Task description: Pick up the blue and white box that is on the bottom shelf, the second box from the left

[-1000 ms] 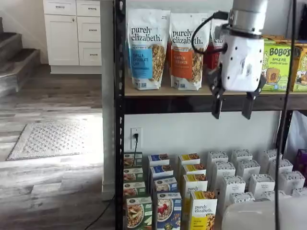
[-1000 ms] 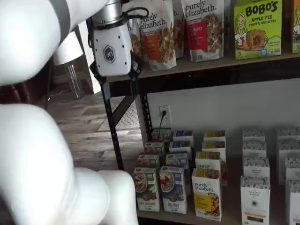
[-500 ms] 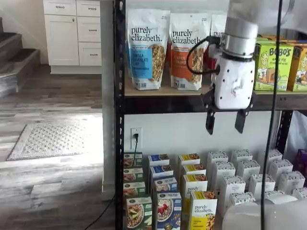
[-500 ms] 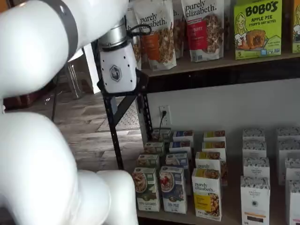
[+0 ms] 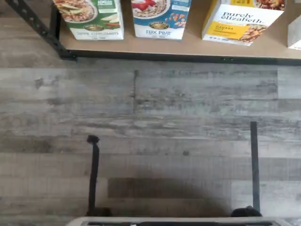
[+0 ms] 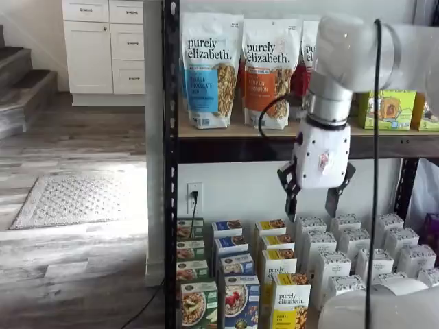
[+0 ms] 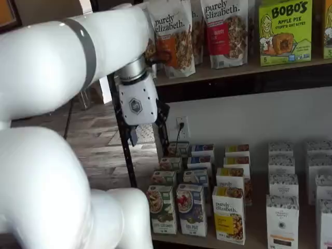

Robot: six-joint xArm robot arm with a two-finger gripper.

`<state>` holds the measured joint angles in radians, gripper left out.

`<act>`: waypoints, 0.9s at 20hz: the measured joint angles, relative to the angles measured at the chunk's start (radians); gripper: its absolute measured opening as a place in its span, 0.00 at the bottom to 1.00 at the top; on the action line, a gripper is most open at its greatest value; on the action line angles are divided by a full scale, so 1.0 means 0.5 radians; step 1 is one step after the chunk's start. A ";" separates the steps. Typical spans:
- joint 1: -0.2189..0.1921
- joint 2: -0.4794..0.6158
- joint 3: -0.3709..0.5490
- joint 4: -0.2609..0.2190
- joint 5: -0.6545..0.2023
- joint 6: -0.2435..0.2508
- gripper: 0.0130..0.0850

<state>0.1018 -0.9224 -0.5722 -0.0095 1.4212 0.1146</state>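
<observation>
The tall granola bags on the upper shelf read "purely elizabeth." The green box beside them says "BOBO'S APPLE PIE." On the bottom shelf, the yellow-and-white carton also carries "purely elizabeth."; in the wrist view it adds "BANANA."

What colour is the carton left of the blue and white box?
Green and white carton, clearest in a shelf view, beside the blue and white box.

Open air is seen between the wooden tier and the cartons on the bottom shelf. The blue and white box is flanked closely by a green-and-white carton and a yellow-and-white carton; its front is unobstructed.
</observation>
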 joint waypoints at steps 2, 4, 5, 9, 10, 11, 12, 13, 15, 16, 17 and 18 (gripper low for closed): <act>0.029 -0.003 0.057 -0.015 -0.071 0.032 1.00; 0.042 0.003 0.099 -0.005 -0.126 0.045 1.00; 0.050 0.008 0.120 0.000 -0.157 0.053 1.00; 0.089 0.056 0.186 0.015 -0.291 0.089 1.00; 0.098 0.077 0.195 0.014 -0.321 0.099 1.00; 0.104 0.098 0.201 0.012 -0.350 0.106 1.00; 0.107 0.126 0.207 0.015 -0.387 0.108 1.00; 0.109 0.157 0.211 0.016 -0.426 0.109 1.00; 0.110 0.230 0.214 0.017 -0.515 0.111 1.00; 0.111 0.267 0.214 0.014 -0.561 0.114 1.00; 0.111 0.315 0.211 0.011 -0.619 0.115 1.00; 0.114 0.359 0.207 0.004 -0.667 0.120 1.00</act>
<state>0.1586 -0.7430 -0.4688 -0.0073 1.0877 0.1747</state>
